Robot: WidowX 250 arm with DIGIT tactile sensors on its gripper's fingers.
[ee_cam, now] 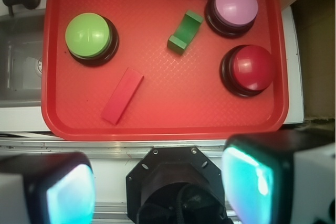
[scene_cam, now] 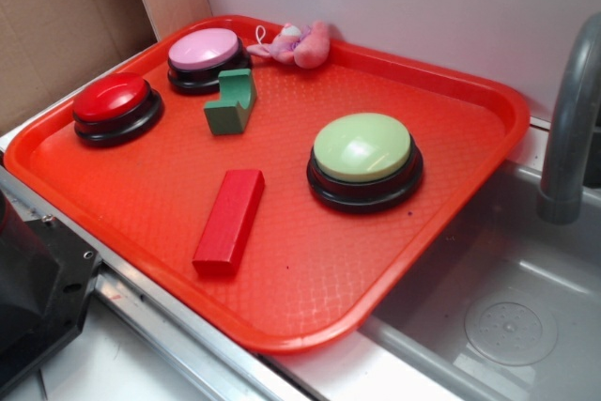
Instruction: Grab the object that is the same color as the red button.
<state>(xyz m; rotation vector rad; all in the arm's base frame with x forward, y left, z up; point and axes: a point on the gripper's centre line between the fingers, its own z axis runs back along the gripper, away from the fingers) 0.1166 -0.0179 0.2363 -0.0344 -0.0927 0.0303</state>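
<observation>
Red wooden block looks light, rigid: pinch across narrow sides mid-length; gripper jaws spread, empty

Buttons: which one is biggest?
None; the green button is alone beside the sink. The red button and pink button are about as big and sit together by the tray's other end.

End effector high above, pointing down, fingers wide apart w/ nothing between.
</observation>
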